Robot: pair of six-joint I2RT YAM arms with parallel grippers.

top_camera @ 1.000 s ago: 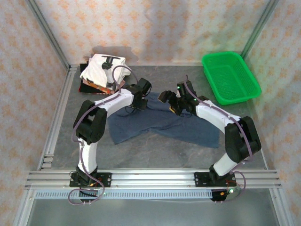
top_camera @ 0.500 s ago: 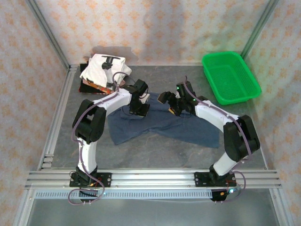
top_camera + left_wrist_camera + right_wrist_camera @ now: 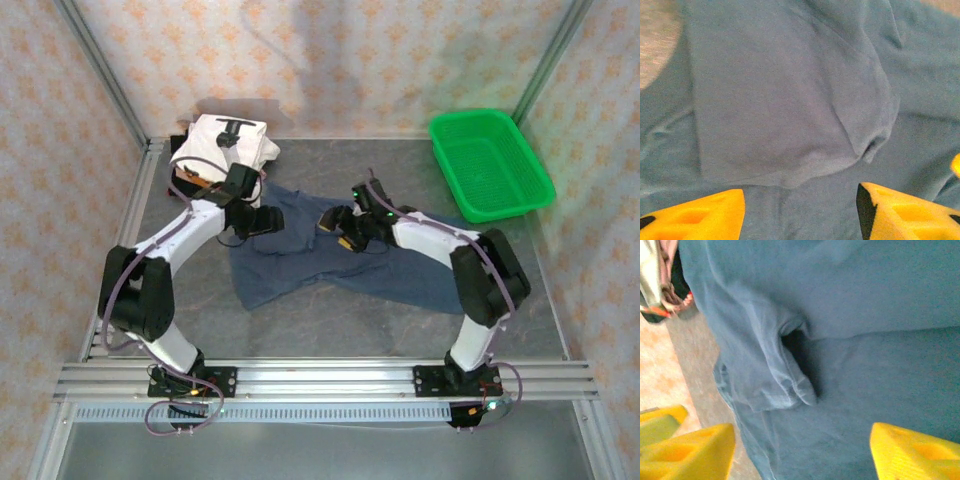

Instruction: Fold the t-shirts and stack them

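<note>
The navy t-shirt (image 3: 345, 268) is lying rumpled just beside the folded stack (image 3: 222, 146). The left gripper (image 3: 256, 222) and right gripper (image 3: 340, 228) are hovering over it, fingers spread. Closing here is risking a pinch on doubled layers and a crooked fold.

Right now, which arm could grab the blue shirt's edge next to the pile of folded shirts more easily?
Probably the left. The left gripper hangs open over the blue shirt on the side nearest the folded pile. The right gripper is open too, but over the shirt's middle, farther off.
</note>
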